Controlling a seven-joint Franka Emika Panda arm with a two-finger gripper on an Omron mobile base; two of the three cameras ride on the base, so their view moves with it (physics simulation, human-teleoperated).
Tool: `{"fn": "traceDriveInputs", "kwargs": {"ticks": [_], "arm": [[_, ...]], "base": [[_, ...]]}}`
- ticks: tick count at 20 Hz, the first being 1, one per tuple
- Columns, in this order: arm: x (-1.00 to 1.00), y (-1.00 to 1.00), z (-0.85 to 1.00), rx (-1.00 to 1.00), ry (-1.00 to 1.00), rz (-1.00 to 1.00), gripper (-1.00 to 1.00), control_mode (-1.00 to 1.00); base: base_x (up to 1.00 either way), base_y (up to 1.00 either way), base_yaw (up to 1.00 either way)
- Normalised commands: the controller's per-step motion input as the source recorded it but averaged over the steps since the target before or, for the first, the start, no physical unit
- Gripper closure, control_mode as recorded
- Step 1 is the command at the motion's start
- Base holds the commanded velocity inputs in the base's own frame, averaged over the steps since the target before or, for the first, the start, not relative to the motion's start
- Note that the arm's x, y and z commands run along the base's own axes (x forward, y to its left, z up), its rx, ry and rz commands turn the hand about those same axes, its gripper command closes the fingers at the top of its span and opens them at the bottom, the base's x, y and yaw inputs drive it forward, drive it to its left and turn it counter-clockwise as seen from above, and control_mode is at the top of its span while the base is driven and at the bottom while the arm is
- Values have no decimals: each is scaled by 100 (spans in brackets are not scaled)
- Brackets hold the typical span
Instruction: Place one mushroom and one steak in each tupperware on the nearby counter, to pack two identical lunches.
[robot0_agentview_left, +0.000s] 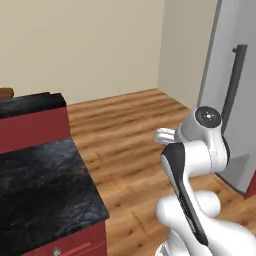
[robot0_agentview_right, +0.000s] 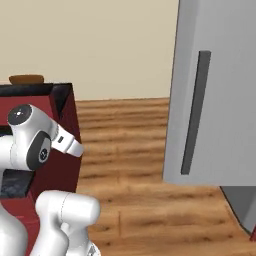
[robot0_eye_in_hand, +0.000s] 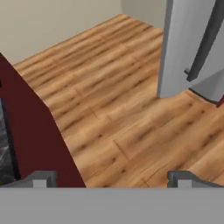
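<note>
The counter (robot0_agentview_left: 40, 185) of glossy black stone on dark red cabinet fronts runs along the left of the left base view, and its far part (robot0_agentview_right: 30, 90) appears in the right base view. The mushroom, steak and tupperware are out of view. In the hand view my gripper (robot0_eye_in_hand: 113, 179) stands open over the wooden floor, with nothing between its fingertips (robot0_eye_in_hand: 43, 178). The red end panel of the cabinet (robot0_eye_in_hand: 35, 135) lies just to its left. My white arm (robot0_agentview_left: 192, 165) is folded up beside the counter's end.
A tall grey fridge (robot0_agentview_left: 225, 75) with a dark vertical handle (robot0_agentview_right: 195, 112) stands to the right, its lower corner (robot0_eye_in_hand: 183, 48) near the hand. Wooden floor (robot0_agentview_left: 125, 130) stretches between counter and fridge. A small brown object (robot0_agentview_right: 26, 79) shows behind the far counter.
</note>
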Motion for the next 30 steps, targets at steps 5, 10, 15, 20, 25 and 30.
{"fn": "traceDriveInputs", "kwargs": {"ticks": [5, 10, 15, 20, 25, 30], "arm": [[0, 0, 0, 0, 0, 0, -100, 100], [0, 0, 0, 0, 0, 0, -100, 100], [0, 0, 0, 0, 0, 0, -100, 100], [0, 0, 0, 0, 0, 0, -100, 100], [0, 0, 0, 0, 0, 0, -100, 100], [0, 0, 0, 0, 0, 0, -100, 100]], "base": [[13, -18, 48], [70, -40, 0], [100, -66, 0], [100, 17, 2], [100, 17, 7], [100, -57, 0]]}}
